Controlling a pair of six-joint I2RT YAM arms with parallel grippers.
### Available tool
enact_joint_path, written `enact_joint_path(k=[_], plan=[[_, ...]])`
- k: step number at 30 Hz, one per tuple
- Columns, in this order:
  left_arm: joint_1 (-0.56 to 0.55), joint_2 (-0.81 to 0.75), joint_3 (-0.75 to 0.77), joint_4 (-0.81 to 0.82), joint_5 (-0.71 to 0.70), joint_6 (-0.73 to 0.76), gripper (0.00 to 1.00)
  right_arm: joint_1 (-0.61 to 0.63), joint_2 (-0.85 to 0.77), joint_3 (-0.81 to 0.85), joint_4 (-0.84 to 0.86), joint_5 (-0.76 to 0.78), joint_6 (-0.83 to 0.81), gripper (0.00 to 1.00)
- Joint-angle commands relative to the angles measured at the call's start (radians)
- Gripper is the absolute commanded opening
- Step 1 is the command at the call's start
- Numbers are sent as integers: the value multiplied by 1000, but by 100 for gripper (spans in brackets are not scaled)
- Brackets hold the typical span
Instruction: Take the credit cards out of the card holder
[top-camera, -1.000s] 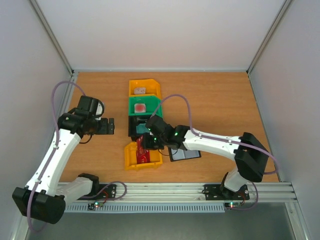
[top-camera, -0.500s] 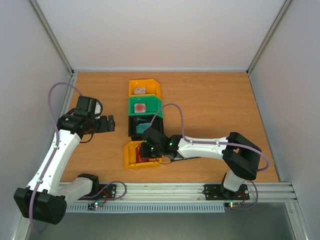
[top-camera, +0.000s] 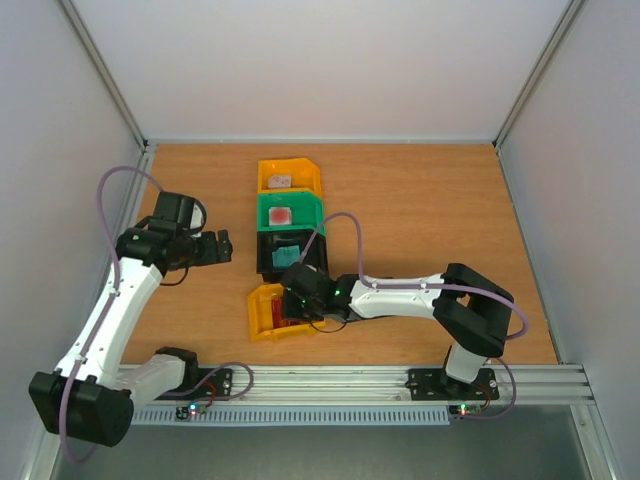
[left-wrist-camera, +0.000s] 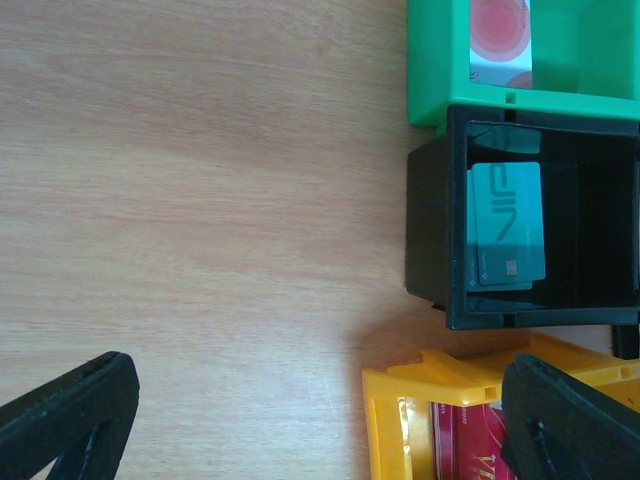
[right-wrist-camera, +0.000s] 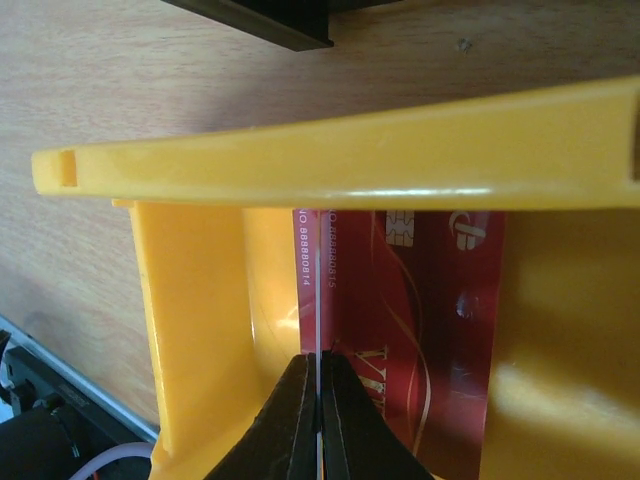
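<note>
The right gripper (right-wrist-camera: 318, 372) is pinched shut on a card (right-wrist-camera: 318, 290) seen edge-on. The card stands upright inside the near yellow bin (right-wrist-camera: 340, 170), which sits close to the tabletop's near edge, left of its middle. A red card (right-wrist-camera: 420, 300) lies flat on that bin's floor, just beside the held one. The left gripper (left-wrist-camera: 318, 400) hangs with fingers wide and holds nothing, over bare wood toward the left edge. At least 2 teal cards lie in the black bin (left-wrist-camera: 425, 230).

The cards look light, stiff and slick. Lying flat they offer little to grab, so a pinch across 1 short edge, faces between the pads, seems the sound hold. A light squeeze should do.

The holder is not visible, probably under the right arm in the top view. The held card's face is too oblique to be sure of its colour. How many cards remain in the holder cannot be told.
</note>
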Motion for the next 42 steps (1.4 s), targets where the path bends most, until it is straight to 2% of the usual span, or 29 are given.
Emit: enact_joint_path(k=[1, 6, 13, 16, 19, 24, 28, 32, 35, 39, 40, 42], plan=[[7, 10, -2, 26, 5, -8, 99, 8, 7, 12, -4, 24, -18, 5], [7, 19, 11, 20, 5, -5, 99, 8, -10, 38, -75, 26, -23, 15], [8, 36, 32, 24, 26, -8, 99, 8, -84, 111, -259, 100, -52, 32], [8, 45, 38, 31, 29, -9, 99, 9, -88, 149, -317, 102, -67, 36], [8, 53, 49, 27, 33, 1, 99, 8, -91, 219, -401, 102, -95, 39], [7, 60, 77, 41, 62, 37, 99, -12, -112, 415, -526, 85, -240, 43], [8, 70, 96, 53, 95, 55, 99, -137, -223, 443, -600, -7, -245, 41], [6, 85, 135, 67, 189, 81, 99, -282, -301, 435, -815, 12, -293, 39], [-18, 104, 190, 76, 273, 80, 100, -400, -341, 358, -968, -8, -323, 39], [-165, 153, 274, 87, 332, 78, 99, -565, -361, 226, -1029, -78, -395, 41], [-210, 167, 301, 93, 344, 78, 99, -597, -354, 198, -1043, -79, -413, 44], [-277, 193, 319, 118, 384, 64, 99, -655, -344, 154, -1052, -90, -446, 56]])
